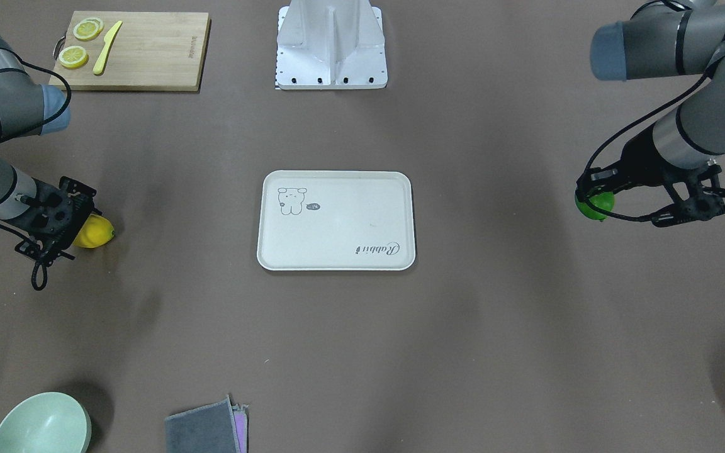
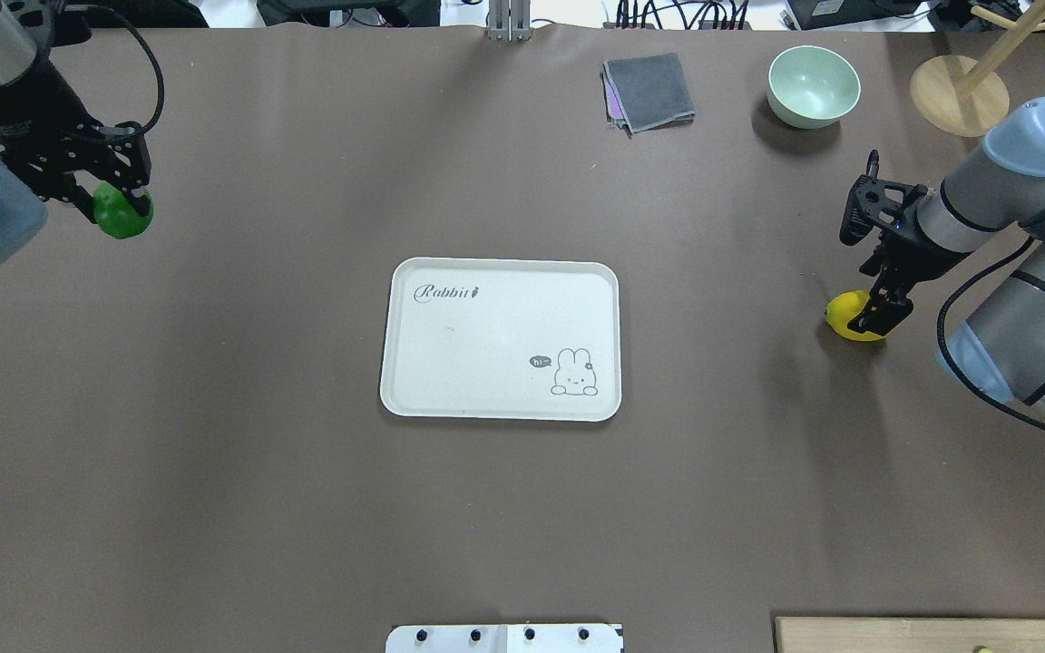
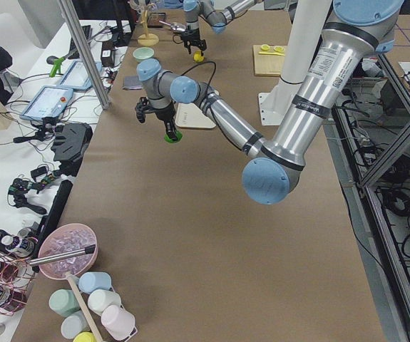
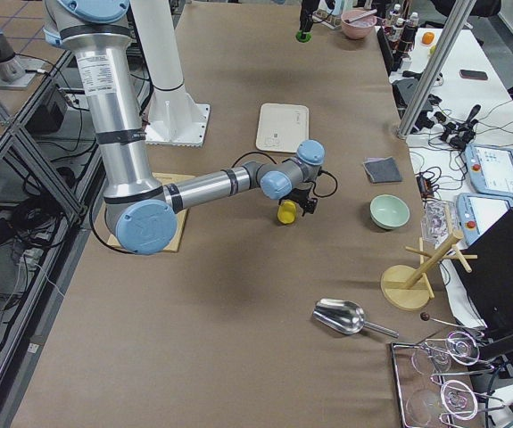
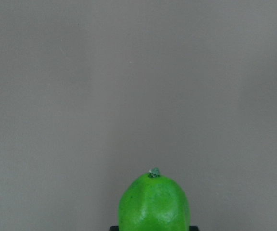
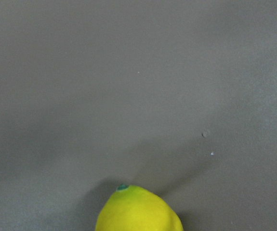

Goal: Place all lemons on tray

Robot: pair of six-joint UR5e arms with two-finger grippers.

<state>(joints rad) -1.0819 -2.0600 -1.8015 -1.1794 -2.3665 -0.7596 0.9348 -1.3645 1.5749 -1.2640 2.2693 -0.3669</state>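
Note:
The cream-white tray (image 1: 337, 251) (image 2: 486, 308) lies bare in the middle of the table. My left gripper (image 2: 119, 207) (image 1: 592, 200) is shut on the green lemon (image 2: 123, 216) (image 1: 595, 206) (image 5: 153, 204), far out at the tray's left in the overhead view. My right gripper (image 2: 876, 317) (image 1: 80, 234) is open at the yellow lemon (image 2: 854, 317) (image 1: 97, 234) (image 6: 138, 209), well off the tray's right side. The green lemon is held well above the table; the yellow one is low, at or just above the table surface; I cannot tell which.
A wooden cutting board (image 1: 148, 56) with lemon slices (image 1: 74, 56) and a yellow knife (image 1: 107, 47) lies near the robot base (image 1: 331, 47). A pale green bowl (image 2: 813, 86), a folded grey cloth (image 2: 649, 91) and a wooden stand (image 2: 958, 82) sit at the far edge.

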